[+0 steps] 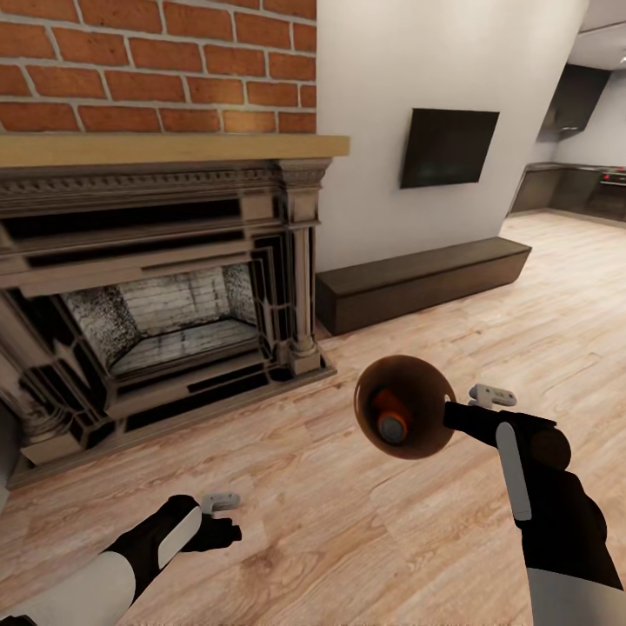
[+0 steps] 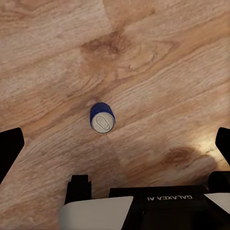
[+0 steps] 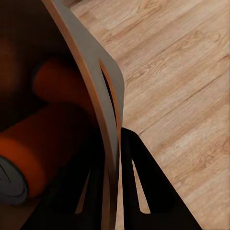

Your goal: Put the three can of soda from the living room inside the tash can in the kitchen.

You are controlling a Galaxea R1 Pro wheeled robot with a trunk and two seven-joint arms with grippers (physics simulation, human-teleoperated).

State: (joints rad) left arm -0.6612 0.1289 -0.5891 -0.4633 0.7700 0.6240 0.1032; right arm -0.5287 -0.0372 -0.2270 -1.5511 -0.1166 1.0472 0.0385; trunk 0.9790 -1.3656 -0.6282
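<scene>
Light wood plank flooring [image 1: 365,522] is running past a red brick chimney [image 1: 156,65], ornate fireplace [image 1: 165,313] and wall TV [image 1: 448,146]. Right gripper [image 1: 474,409] is clamping the rim of the copper-brown trash can [image 1: 409,417], tilted, with two orange cans [image 3: 45,139] lying inside. Left gripper [image 1: 228,515] is hanging spread wide above the upright dark blue can [image 2: 102,118], grey-topped, not touching it. "GALAXEA AI" is reading on the wrist housing [image 2: 167,197].

It was a home's living room: a brick chimney [image 1: 156,65] above an ornate fireplace [image 1: 165,304], a wall TV [image 1: 449,146], and a plank floor [image 1: 348,522].
</scene>
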